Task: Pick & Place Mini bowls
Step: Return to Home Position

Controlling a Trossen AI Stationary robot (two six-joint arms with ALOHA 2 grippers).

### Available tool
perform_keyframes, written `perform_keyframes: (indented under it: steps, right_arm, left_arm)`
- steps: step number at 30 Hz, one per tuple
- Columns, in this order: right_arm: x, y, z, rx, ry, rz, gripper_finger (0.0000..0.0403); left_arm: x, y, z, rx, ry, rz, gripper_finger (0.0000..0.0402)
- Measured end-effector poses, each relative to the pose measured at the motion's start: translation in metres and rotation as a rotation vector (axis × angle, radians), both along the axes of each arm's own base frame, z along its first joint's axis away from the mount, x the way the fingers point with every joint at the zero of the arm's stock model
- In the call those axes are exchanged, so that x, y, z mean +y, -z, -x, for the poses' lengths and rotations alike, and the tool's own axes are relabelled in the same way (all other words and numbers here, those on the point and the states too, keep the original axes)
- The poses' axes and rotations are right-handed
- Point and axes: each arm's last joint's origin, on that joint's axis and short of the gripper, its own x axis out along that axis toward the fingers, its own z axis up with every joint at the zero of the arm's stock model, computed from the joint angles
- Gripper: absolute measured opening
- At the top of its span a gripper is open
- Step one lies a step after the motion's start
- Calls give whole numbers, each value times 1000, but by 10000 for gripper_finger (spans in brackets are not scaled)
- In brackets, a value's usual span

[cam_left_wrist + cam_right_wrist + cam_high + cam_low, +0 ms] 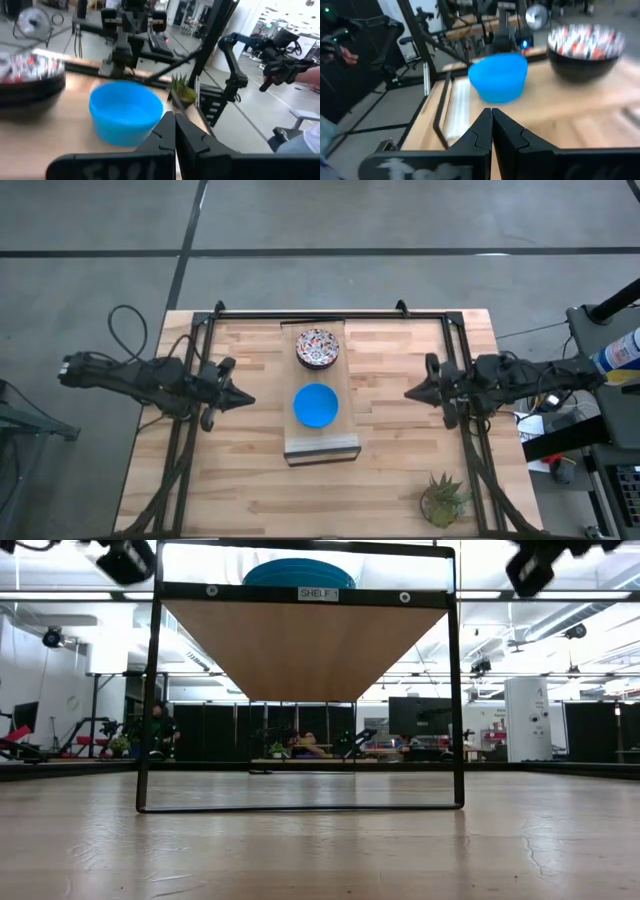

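Two mini bowls stand on their bases on a raised pale board (322, 442). The plain blue bowl (316, 405) is nearer the near edge, also in the left wrist view (126, 117), the right wrist view (499, 76) and on top of the shelf in the low view (298, 573). The red-and-dark speckled bowl (318, 348) (30, 75) (585, 50) stands behind it. Other bowls do not show. My left gripper (247, 398) (174, 122) hovers shut to the left of the blue bowl. My right gripper (410, 393) (491, 114) hovers shut to its right. Both point at it.
The board is the top of a black-framed shelf (300, 690) standing mid-table. A small green potted plant (443, 500) (182, 90) sits near the table's near right corner. Black arm frames run along both table sides. Bare wood lies between each gripper and the shelf.
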Motion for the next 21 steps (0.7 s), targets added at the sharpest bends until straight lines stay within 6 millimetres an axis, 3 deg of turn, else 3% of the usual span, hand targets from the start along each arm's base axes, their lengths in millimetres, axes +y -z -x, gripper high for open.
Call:
perform_keyframes:
  steps: [4, 8, 15, 21]
  right_arm:
    - [0, 25, -2, 67, 22, -106, 9]
    - [1, 47, -4, 115, -10, -63, 9]
    - [3, 68, -4, -46, -91, -28, 9]
    - [2, 87, 4, -124, -94, -48, 9]
  left_arm:
    - [0, 20, 0, 44, -1, 4, 0]
    - [0, 39, 0, 69, 2, -30, 0]
    - [1, 53, 9, -92, 28, -29, 0]
    - [2, 68, 19, -124, 46, -22, 0]
